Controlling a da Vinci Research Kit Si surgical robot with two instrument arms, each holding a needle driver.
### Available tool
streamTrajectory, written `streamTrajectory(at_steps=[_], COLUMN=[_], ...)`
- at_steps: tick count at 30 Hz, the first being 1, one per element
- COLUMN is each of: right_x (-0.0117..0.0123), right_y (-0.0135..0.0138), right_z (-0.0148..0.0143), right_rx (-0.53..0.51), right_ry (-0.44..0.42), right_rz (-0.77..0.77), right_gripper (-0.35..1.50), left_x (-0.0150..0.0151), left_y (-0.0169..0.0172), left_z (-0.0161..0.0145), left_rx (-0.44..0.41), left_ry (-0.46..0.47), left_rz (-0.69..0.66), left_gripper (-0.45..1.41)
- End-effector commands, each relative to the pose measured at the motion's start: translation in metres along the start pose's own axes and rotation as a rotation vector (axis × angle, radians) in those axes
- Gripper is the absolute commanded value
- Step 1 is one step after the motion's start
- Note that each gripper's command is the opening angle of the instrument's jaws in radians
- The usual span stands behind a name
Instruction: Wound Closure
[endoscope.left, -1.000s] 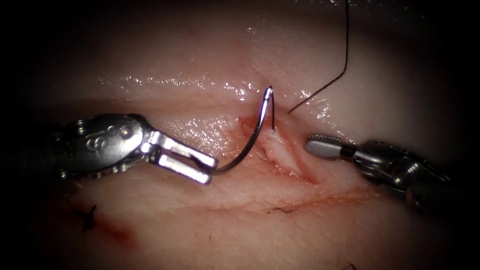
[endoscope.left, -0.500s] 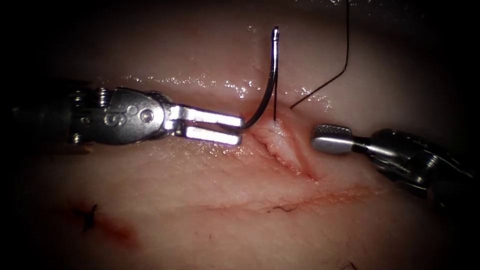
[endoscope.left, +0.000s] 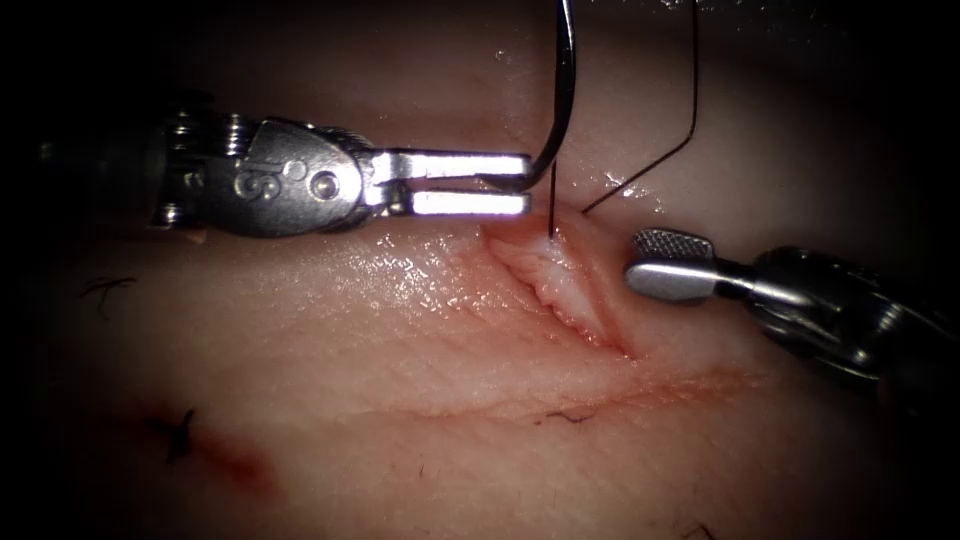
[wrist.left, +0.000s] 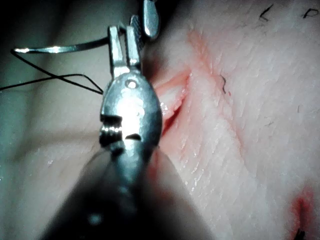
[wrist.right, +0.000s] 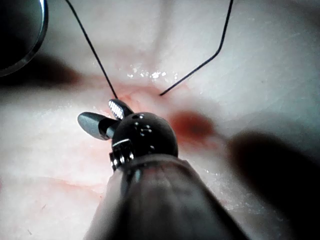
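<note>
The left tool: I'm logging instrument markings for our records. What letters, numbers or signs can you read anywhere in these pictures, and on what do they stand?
"S": one engraved character on the wrist body of the left tool, endoscope view; it could as well be a 5 or a 9.
The right tool: no marking to read.
The needle, the thread and the tissue: no writing.

Tissue (endoscope.left: 420, 340) (cut (endoscope.left: 560, 295) open) w/ thread (endoscope.left: 690, 90).

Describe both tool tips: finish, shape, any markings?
Left tool: bright silver metal, two long flat rectangular jaws, a rounded wrist housing stamped with a character like "S" or "9", a round pin, ribbed coils behind. Right tool: duller grey metal, short rounded jaws, cross-hatched inner face, dark shaft.
</note>
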Motion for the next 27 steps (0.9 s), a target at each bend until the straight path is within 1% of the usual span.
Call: streamTrajectory(at_steps=[1, 3, 4, 6, 8, 9, 10, 11, 12, 14, 16, 19, 21, 22, 27], right_x=[-0.0002, 0.0, 0.0, 0.0001, 0.0001, 0.0001, 0.0001, 0.0001, 0.0, -0.0001, -0.0002, -0.0007, -0.0009, -0.0009, -0.0017], right_y=[0.0, 0.0001, 0.0001, 0.0001, 0.0002, 0.0002, 0.0003, 0.0003, 0.0003, 0.0003, 0.0003, 0.0004, 0.0006, 0.0006, 0.0014], right_z=[0.0006, 0.0003, 0.0003, 0.0001, 0.0001, 0.0, 0.0, 0.0, 0.0001, 0.0001, 0.0001, 0.0006, 0.001, 0.001, 0.0025], right_rx=[-0.002, -0.018, -0.018, -0.018, -0.023, -0.025, -0.026, -0.027, -0.029, -0.034, -0.038, -0.055, -0.065, -0.065, -0.066], right_ry=[-0.002, -0.006, -0.006, -0.007, -0.011, -0.017, -0.016, -0.018, -0.023, -0.033, -0.04, -0.061, -0.066, -0.066, -0.076], right_rz=[0.001, 0.002, 0.002, 0.008, 0.008, 0.014, 0.02, 0.037, 0.042, 0.047, 0.052, 0.07, 0.091, 0.091, 0.122], right_gripper=[0.29, 0.32, 0.32, 0.42, 0.59, 0.71, 0.91, 0.99, 1.03, 1.08, 1.09, 1.13, 1.16, 1.16, 1.25], left_x=[-0.0006, -0.0021, -0.0021, -0.0033, -0.0043, -0.005, -0.0054, -0.0064, -0.0067, -0.0074, -0.0076, -0.0081, -0.0082, -0.0082, -0.0083], left_y=[0.0001, 0.0021, 0.0021, 0.0034, 0.0044, 0.005, 0.0054, 0.0062, 0.0064, 0.0069, 0.007, 0.0076, 0.0079, 0.0079, 0.0085], left_z=[0.0006, 0.0013, 0.0013, 0.0019, 0.0024, 0.0028, 0.003, 0.0036, 0.0039, 0.0044, 0.0046, 0.0055, 0.0059, 0.0059, 0.006], left_rx=[0.0, -0.024, -0.024, -0.041, -0.044, -0.044, -0.042, -0.035, -0.03, -0.022, -0.019, -0.01, -0.005, -0.005, -0.037], left_ry=[-0.005, -0.039, -0.039, -0.06, -0.092, -0.114, -0.134, -0.187, -0.209, -0.25, -0.263, -0.326, -0.344, -0.344, -0.314], left_rz=[0.001, 0.036, 0.036, 0.049, 0.06, 0.069, 0.077, 0.091, 0.089, 0.13, 0.148, 0.247, 0.286, 0.286, 0.396], left_gripper=[-0.45, -0.45, -0.45, -0.45, -0.45, -0.45, -0.45, -0.45, -0.45, -0.45, -0.45, -0.45, -0.45, -0.45, -0.45])
